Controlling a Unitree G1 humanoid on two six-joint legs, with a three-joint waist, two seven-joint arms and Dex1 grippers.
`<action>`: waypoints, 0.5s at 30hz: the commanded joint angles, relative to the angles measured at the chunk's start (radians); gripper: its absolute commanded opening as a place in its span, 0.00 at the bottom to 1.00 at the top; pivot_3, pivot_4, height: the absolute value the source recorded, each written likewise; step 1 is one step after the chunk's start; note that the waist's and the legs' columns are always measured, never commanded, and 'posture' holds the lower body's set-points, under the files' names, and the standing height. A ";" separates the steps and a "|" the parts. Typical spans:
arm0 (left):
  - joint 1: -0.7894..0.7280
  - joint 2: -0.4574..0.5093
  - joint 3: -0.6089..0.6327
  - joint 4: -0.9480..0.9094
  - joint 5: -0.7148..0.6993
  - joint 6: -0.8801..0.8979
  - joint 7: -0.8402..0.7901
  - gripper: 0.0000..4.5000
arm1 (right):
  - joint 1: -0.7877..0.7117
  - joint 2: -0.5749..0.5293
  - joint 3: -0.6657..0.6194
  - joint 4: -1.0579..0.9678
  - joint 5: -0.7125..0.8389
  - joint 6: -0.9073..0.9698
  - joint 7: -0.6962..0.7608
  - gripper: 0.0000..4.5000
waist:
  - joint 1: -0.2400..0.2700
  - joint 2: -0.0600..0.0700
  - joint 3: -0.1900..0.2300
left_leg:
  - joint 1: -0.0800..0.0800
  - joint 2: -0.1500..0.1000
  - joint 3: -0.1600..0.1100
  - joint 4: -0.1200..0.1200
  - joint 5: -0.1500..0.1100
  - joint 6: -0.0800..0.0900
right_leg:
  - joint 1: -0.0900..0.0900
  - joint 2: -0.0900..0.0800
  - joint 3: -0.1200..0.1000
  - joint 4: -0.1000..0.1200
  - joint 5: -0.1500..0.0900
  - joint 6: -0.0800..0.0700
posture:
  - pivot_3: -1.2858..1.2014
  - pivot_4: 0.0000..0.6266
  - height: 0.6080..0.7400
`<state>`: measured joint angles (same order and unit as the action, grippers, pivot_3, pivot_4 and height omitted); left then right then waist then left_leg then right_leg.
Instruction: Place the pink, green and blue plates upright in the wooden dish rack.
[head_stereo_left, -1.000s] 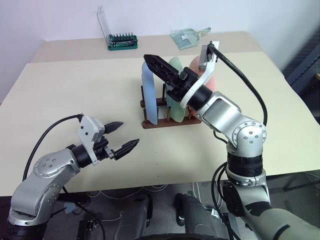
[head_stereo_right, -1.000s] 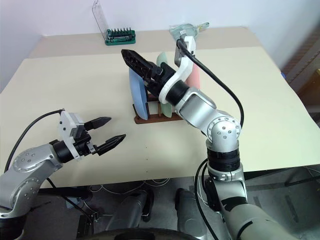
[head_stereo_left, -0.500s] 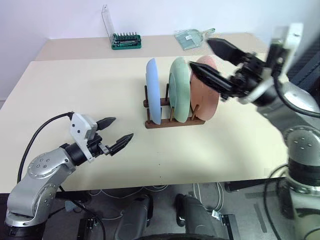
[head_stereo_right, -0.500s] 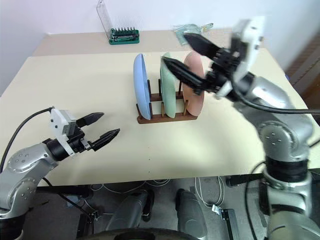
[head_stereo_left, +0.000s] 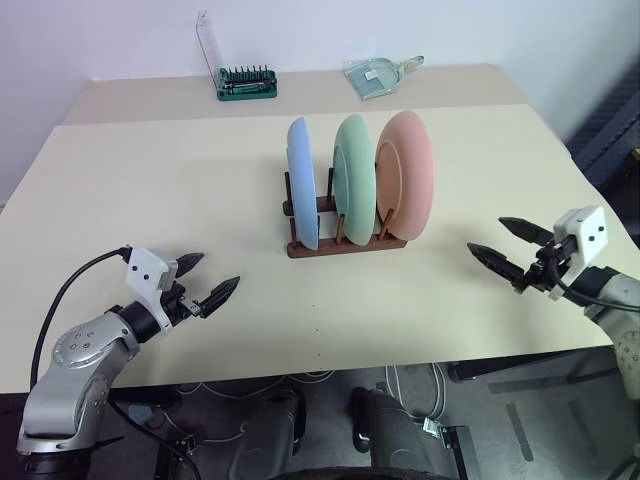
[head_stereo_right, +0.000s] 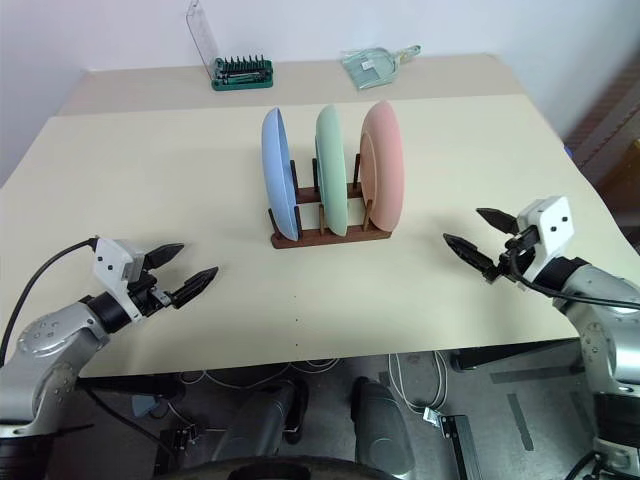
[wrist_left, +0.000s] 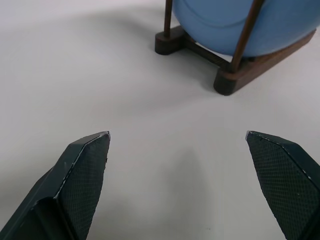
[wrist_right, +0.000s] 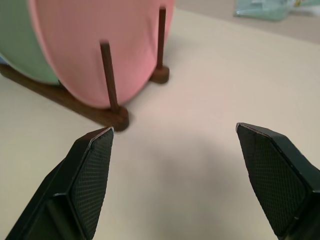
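Standing upright in the wooden dish rack (head_stereo_left: 345, 242): blue plate (head_stereo_left: 301, 185), green plate (head_stereo_left: 353, 178), pink plate (head_stereo_left: 408, 176).

Bright, even light; soft shadows; sharp focus.

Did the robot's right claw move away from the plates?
Yes. The right gripper was up over the wooden dish rack a second ago; now it hangs open off to the rack's right, lower and nearer the table's front edge, holding nothing.
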<state>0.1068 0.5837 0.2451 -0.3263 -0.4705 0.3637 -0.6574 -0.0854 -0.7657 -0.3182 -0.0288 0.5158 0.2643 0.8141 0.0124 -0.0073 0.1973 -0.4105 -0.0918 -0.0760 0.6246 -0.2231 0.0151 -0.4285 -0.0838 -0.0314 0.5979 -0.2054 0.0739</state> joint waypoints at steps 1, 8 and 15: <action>-0.018 -0.006 -0.002 0.007 0.023 -0.031 0.008 1.00 | -0.058 0.010 0.010 0.068 -0.049 -0.072 0.009 0.88 | 0.001 0.000 0.000 | 0.000 0.000 0.000 0.000 0.000 0.000 | 0.000 0.000 0.000 0.000 0.000 0.000 | 0.52 0.24 1.00; -0.002 -0.022 0.003 0.011 0.041 -0.045 0.019 1.00 | -0.124 0.059 0.046 0.152 -0.095 -0.118 0.011 0.88 | 0.002 0.000 0.000 | 0.000 0.000 0.001 0.001 0.001 0.001 | 0.000 0.000 0.000 0.000 0.003 -0.002 | 0.52 0.24 1.00; 0.021 -0.042 0.002 -0.020 0.040 -0.036 0.034 1.00 | -0.146 0.058 0.052 0.164 -0.100 -0.107 0.025 0.88 | 0.002 0.000 0.000 | 0.000 0.000 0.001 0.002 0.000 0.001 | 0.000 0.000 0.000 0.001 0.003 -0.002 | 0.52 0.24 1.00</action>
